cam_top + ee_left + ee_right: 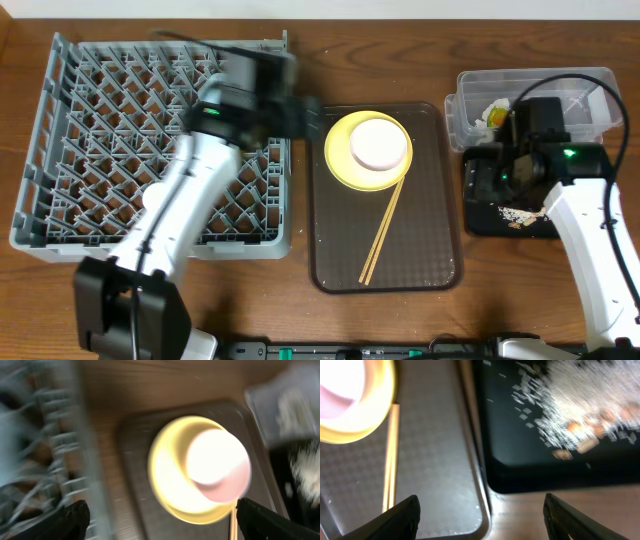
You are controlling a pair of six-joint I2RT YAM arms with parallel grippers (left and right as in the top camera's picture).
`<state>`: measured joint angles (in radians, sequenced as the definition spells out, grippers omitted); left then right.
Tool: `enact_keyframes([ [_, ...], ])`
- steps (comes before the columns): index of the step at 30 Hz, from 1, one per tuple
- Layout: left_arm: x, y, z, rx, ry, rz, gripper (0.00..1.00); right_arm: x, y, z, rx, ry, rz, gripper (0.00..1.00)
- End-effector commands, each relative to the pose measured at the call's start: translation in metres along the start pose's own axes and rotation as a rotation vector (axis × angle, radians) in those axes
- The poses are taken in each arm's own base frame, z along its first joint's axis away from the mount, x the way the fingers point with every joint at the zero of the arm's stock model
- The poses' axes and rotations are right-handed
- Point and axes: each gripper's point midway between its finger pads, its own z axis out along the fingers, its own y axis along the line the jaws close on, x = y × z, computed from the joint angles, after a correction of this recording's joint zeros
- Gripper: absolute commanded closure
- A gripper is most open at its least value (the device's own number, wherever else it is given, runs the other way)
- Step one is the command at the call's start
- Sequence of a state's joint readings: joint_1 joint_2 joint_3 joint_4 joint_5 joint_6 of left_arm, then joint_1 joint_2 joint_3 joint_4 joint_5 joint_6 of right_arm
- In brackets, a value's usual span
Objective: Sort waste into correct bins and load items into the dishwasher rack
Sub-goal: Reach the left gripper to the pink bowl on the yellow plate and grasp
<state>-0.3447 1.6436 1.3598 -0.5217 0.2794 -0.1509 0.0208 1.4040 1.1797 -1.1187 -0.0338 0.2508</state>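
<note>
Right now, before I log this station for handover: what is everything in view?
dishwasher rack: one, grey, table's left
serving tray: one, brown, centre
plate: one, yellow, on the serving tray
bowl: one, pinkish-white, on the plate
chopsticks: one pair, wooden, on the serving tray
tub: one, clear, far right
wrapper: one, yellowish, in the tub
shallow tray: one, black, right
crumbs: many, white, in the shallow tray
table: one, brown wood
left hand: black, open, near the plate
right hand: black, open, over the shallow tray's edge
</note>
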Motion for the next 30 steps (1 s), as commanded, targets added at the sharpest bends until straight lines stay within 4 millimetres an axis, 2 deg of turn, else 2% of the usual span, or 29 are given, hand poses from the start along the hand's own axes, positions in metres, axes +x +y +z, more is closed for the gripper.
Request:
enact_keyframes([
  [1, 0.011, -0.025, 0.015, -0.091, 0.005, 0.229, 0.05, 0.0, -0.029, -0.004, 0.098, -0.011, 0.178, 0.23],
  [5, 0.032, -0.073, 0.042, -0.058, 0.028, 0.401, 0.05, 0.005, -0.05, -0.006, 0.154, 0.007, 0.27, 0.22],
  [11, 0.064, -0.109, 0.09, -0.004, 0.073, 0.497, 0.05, 0.008, -0.064, -0.007, 0.168, 0.021, 0.32, 0.2],
  [16, 0.086, -0.11, 0.123, -0.002, 0.121, 0.518, 0.16, 0.009, -0.065, -0.007, 0.169, 0.025, 0.322, 0.19],
  [22, 0.108, -0.097, 0.147, -0.022, 0.19, 0.517, 0.25, 0.009, -0.065, -0.007, 0.17, 0.025, 0.322, 0.18],
  [27, 0.11, -0.096, 0.15, -0.022, 0.194, 0.517, 0.46, 0.009, -0.065, -0.007, 0.17, 0.026, 0.307, 0.18],
  [30, 0.11, -0.096, 0.15, -0.024, 0.194, 0.517, 0.65, 0.009, -0.065, -0.007, 0.169, 0.026, 0.307, 0.18],
])
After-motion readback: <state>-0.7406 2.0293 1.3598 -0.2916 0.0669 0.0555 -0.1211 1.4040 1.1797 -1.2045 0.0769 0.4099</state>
